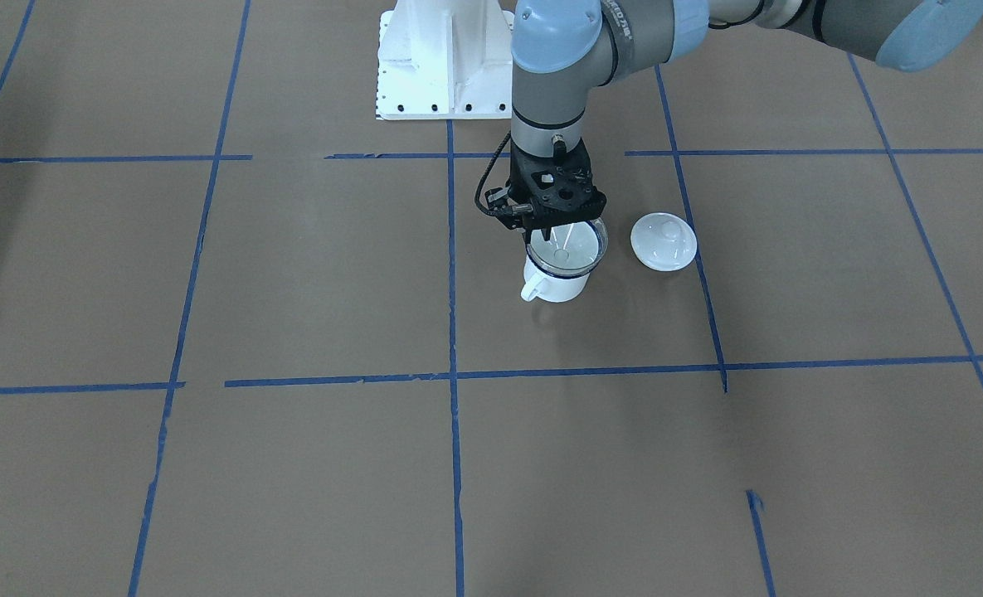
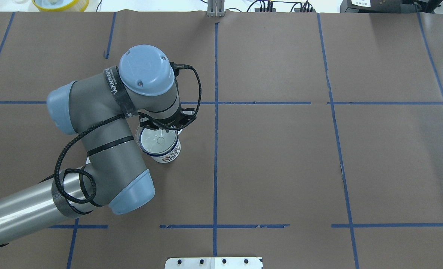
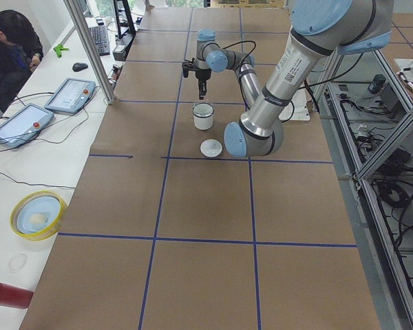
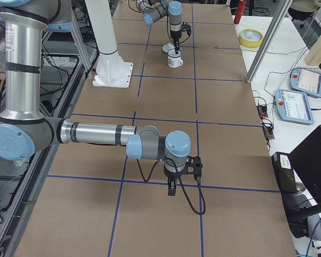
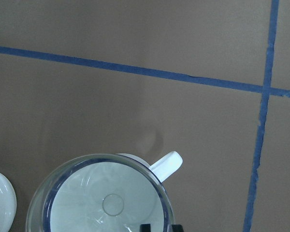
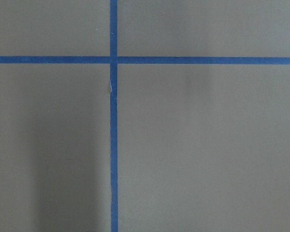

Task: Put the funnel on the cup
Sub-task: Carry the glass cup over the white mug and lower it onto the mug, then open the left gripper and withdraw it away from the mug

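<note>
My left hand (image 1: 554,228) hangs straight above the cup (image 1: 554,285), opening, with the rim of the funnel (image 5: 106,198) let go. The funnel is clear and upright, spout down, centred over the cup's mouth. The right hand (image 4: 172,187) is well apart, and it is empty, though I cannot tell whether it is open or closed.

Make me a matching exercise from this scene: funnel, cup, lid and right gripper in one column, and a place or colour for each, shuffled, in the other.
1 funnel
2 cup
3 lid
4 right gripper

A white, dark blue rim, loop handle
B lying flat beside the cup
C far from the cup, above a tape crossing
D clear, at the cup's mouth

Pairs: 1-D, 2-A, 3-B, 4-C
</note>
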Motion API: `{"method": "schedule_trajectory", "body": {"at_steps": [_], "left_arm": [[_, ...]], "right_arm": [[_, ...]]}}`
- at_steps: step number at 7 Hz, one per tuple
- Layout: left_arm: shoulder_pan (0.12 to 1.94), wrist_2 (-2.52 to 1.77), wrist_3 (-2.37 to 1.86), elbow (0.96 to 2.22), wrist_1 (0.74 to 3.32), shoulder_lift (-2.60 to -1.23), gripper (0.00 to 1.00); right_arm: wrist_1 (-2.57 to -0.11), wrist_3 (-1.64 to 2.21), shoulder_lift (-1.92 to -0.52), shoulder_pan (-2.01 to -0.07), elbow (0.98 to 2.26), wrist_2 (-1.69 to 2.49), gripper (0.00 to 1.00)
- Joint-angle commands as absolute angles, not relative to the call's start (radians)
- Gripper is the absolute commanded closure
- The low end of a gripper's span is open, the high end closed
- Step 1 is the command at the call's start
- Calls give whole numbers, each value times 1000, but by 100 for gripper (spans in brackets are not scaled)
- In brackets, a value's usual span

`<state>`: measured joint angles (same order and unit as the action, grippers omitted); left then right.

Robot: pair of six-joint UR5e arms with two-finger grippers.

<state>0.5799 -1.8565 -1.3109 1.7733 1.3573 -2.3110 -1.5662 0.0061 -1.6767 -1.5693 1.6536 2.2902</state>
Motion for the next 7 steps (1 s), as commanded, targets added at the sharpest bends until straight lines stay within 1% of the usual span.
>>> {"method": "schedule_trajectory", "body": {"at_steps": [1,2,3,4,5,6,7], "left_arm": [[586,-1859,-1301,1822,1359,-2303,0],[618,-1858,-1287,1913,1361,-2246,0],[676,-1861,-1147,2015,1356,-2194,0],[784,-1923,-999,2057,1361,-2128,0],[952,-2056,-747,2051,1367,-2062,0],[1139,-2198,-480,2037,1365,-1954,0],[1267,-2221,-231,2007,1377,-1846,0]], "right_arm": [[-1566,6,-1677,-1569,1654,2290,0],[-1566,6,-1677,-1569,1654,2290,0],[-1566,6,-1677,-1569,1654,2290,0],[-1566,6,-1677,-1569,1654,2290,0],[-1566,6,-1677,-1569,1654,2290,0],[-1566,6,-1677,-1569,1654,2290,0],[-1566,6,-1677,-1569,1654,2290,0]]}}
